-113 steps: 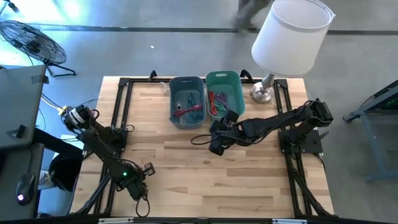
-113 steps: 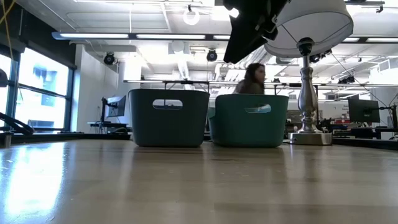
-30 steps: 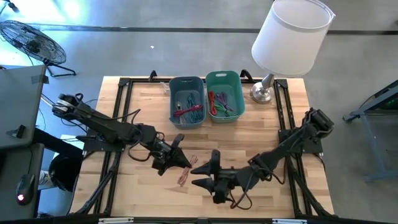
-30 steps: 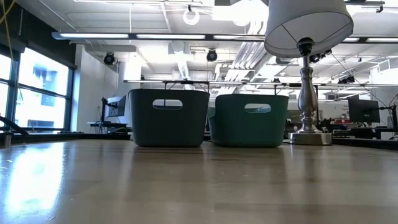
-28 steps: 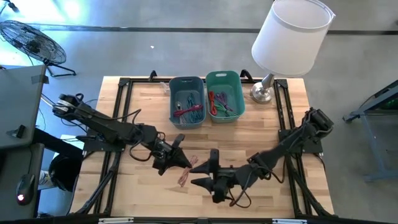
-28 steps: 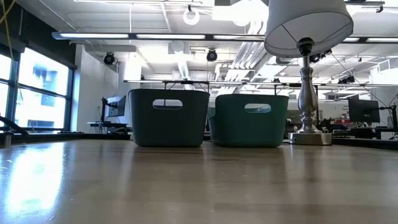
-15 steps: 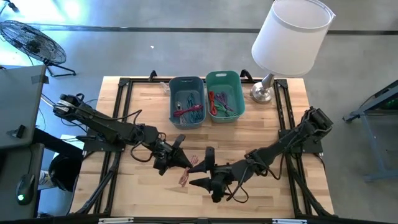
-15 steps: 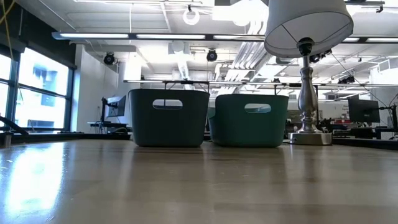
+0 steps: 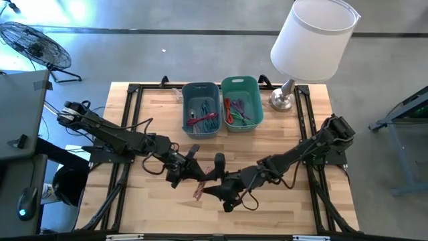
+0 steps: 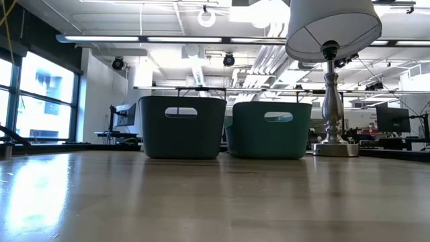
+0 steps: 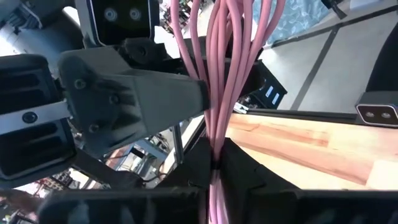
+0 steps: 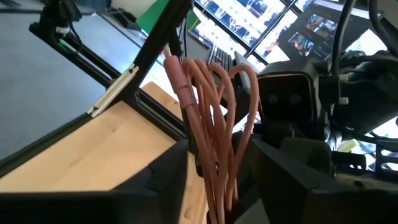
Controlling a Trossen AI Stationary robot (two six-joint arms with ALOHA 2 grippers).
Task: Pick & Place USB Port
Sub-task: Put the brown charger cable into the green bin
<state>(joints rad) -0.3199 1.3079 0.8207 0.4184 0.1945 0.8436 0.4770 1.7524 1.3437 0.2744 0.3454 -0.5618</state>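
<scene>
A bundle of pink USB cable [image 9: 199,192] hangs between my two grippers near the middle of the table's front half. My left gripper [image 9: 198,173] is shut on it. My right gripper [image 9: 212,177] is open and comes at it from the table's right. Its two fingers stand on either side of the bundle [image 12: 214,143]; whether they touch it I cannot tell. A pink plug [image 12: 177,74] sticks out of the loops in the right wrist view. None of this shows in the low view. My left gripper pinches the cable bundle [image 11: 216,146] between its two fingers [image 11: 198,163], taking several strands together. The fingers lie across the strands. The bundle runs on past the fingertips toward my right gripper, and one end [image 9: 198,193] trails toward the table's near edge.
A grey-blue bin [image 9: 201,109] and a green bin [image 9: 241,102], both holding coloured cables, stand side by side at the far edge. A white-shaded lamp [image 9: 311,40] stands at the far right corner. Bare wood lies to the left and right of the grippers.
My right gripper has moved toward the table's left, up to the cable bundle and my left gripper, staying open; its fingers now flank the bundle. The bundle has stayed in my left gripper.
</scene>
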